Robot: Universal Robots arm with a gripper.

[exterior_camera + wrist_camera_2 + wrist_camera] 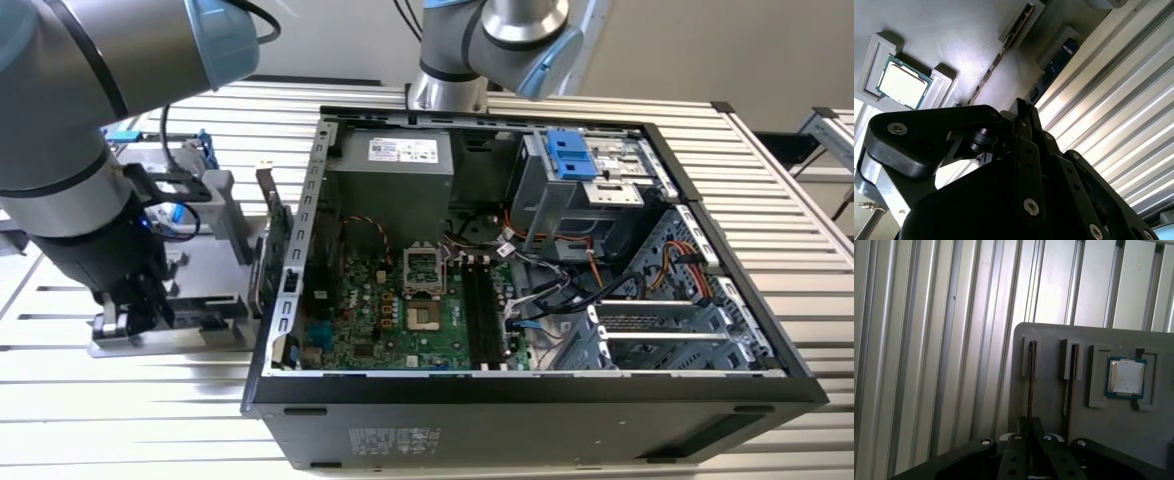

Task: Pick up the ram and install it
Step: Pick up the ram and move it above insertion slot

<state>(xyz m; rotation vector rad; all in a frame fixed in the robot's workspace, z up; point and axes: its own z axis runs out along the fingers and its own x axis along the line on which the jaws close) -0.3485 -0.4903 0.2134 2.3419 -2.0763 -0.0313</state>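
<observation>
step in hand: taking hold of the ram [1030, 385], which stands on edge in the grey tray [1050, 390] and is not yet lifted out
where the ram is: in the slot nearest the tray's edge, beside a second stick [1068, 390] and a processor chip [1125, 377]; the tray lies on the slatted table [929, 340], at the exterior view's left of the open computer case [534, 405]
pincer: in both wrist views the gripper [1029, 424] has its two fingers drawn in against the faces of the thin board with no gap showing, so i judge it clamped on the ram
doing it well: the hold should sit square across the board, with the fingers flat on its faces and centred on the thin edge; a skewed grip would probably twist the stick against the slot walls and make it bind; pressure should be firm enough that the smooth board cannot slip, yet not so hard that it bows; the neighbour stick is just beside, so the fingers need to stay clear of it
what could go wrong: a tilted board may jam in its holder or drag the tray along
arm pose: in the exterior view the arm [67, 150] reaches in from the exterior view's left, wrist turned downward, with the gripper low on the tray just outside the case wall
distance to goal: the long black memory slots [481, 310] on the board inside the case are well apart from the gripper
</observation>
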